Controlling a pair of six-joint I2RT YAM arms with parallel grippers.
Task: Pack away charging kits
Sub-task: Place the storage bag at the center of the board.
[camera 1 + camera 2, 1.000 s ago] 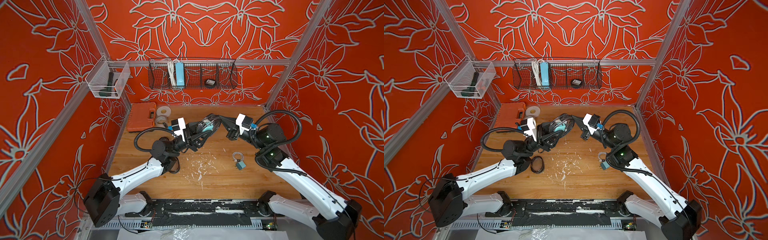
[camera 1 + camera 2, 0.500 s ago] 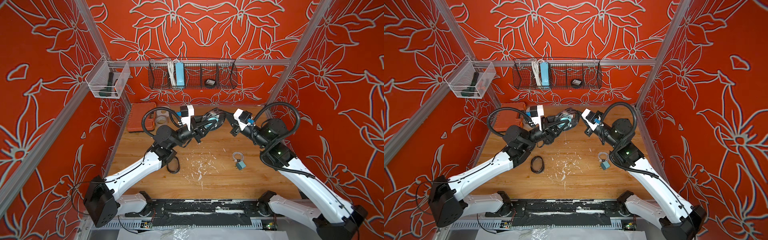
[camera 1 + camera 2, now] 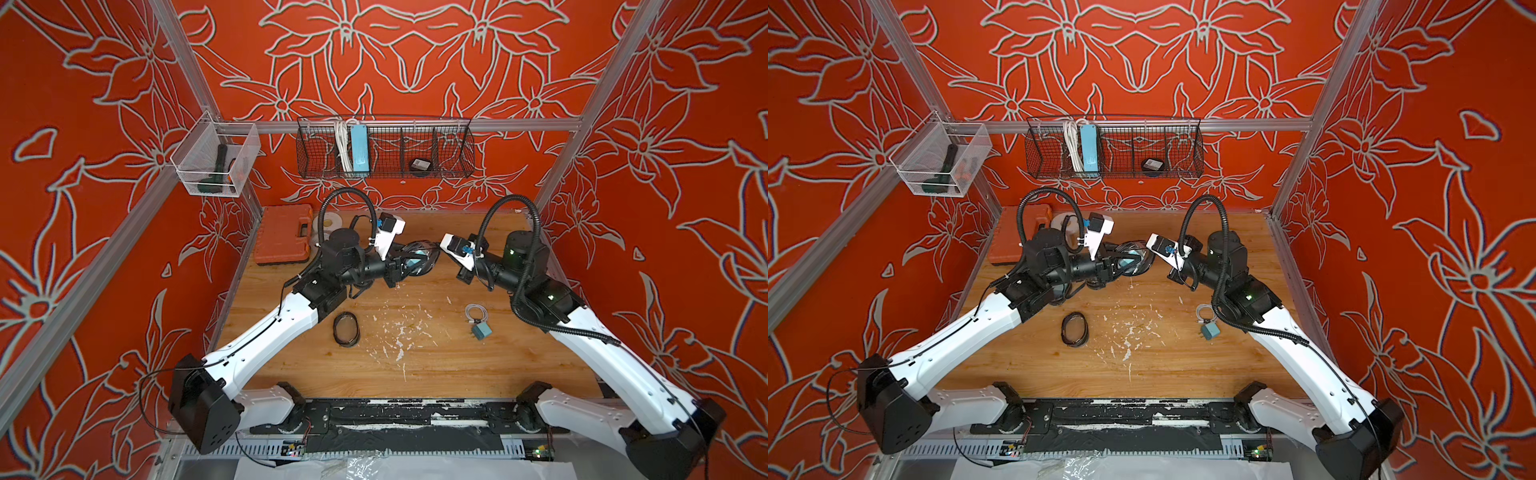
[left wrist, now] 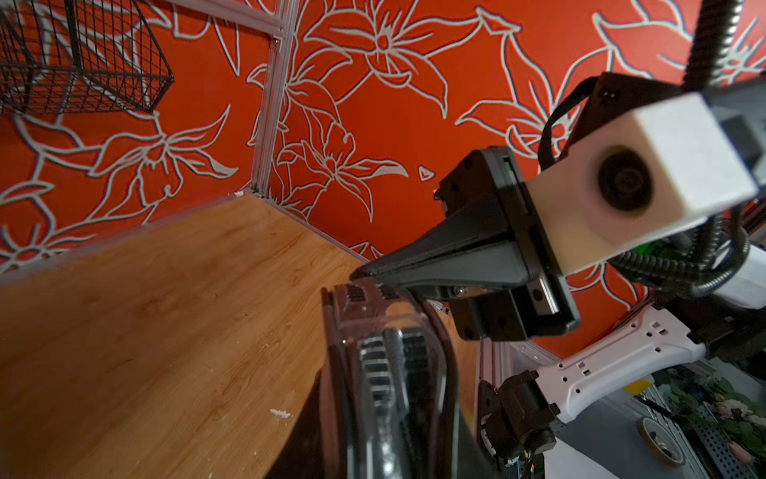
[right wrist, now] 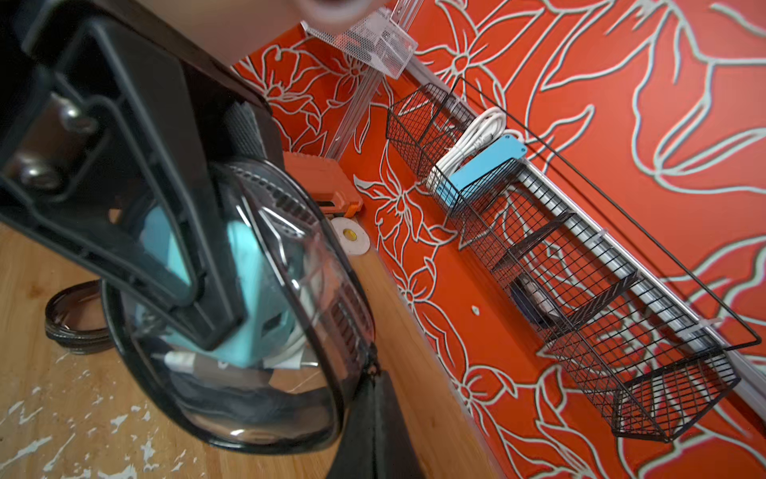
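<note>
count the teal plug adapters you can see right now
2. One teal plug adapter lies on the table beside a coiled white cable. A second adapter sits inside the clear oval case between the arms. The dark case in the wire basket may hide more.

Robotics lab test cell; wooden tabletop (image 3: 436, 365) boxed by aluminium frame (image 3: 519, 124) and floral-print panels (image 3: 415, 50); left arm (image 3: 270, 328) and right arm (image 3: 602, 357) mounted at its near edge.
</note>
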